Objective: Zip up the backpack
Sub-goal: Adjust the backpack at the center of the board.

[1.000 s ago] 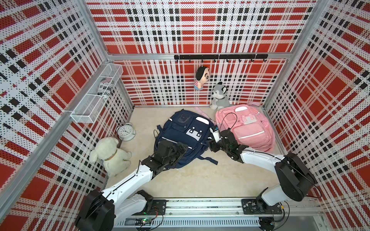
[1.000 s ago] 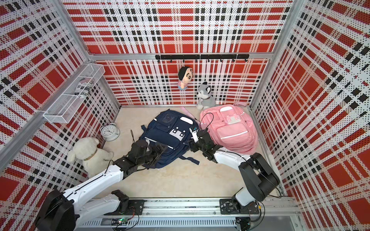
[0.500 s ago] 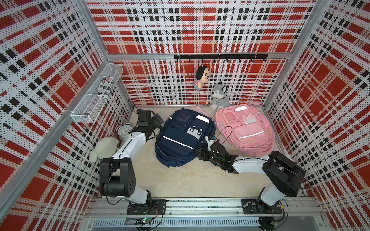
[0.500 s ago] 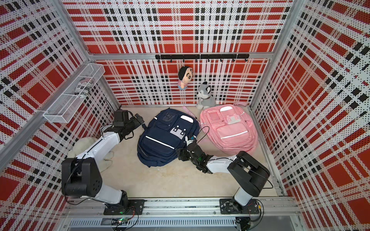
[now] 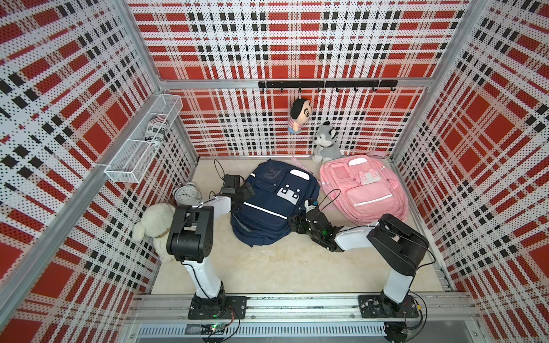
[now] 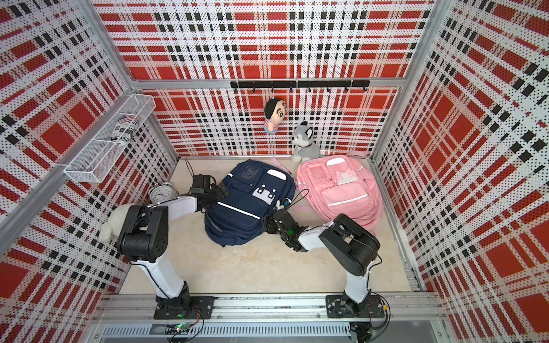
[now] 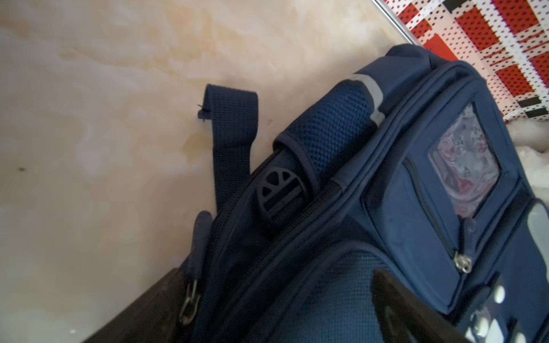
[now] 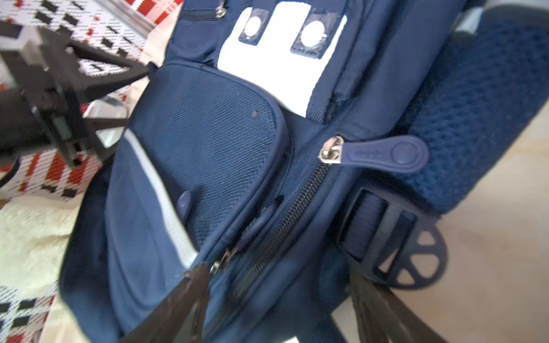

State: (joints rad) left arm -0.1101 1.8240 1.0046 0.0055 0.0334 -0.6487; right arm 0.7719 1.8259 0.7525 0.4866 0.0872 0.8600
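Left arm shifted toward navy backpack; pink backpack makes two; one clock.

Navy backpack fills your view, lying on the cream surface. The main zipper's black teeth run up to a metal slider. Its rubber pull tab lies flat, pointing toward the padded mesh shoulder strap.

Your right gripper straddles the zipper line with its fingers spread and gripping nothing. The slider sits well beyond the tips. A round black strap buckle lies just beside one finger.

Past the mesh pocket there is a white patch with two snaps. The left gripper stands at the backpack's far side, jaws apart.
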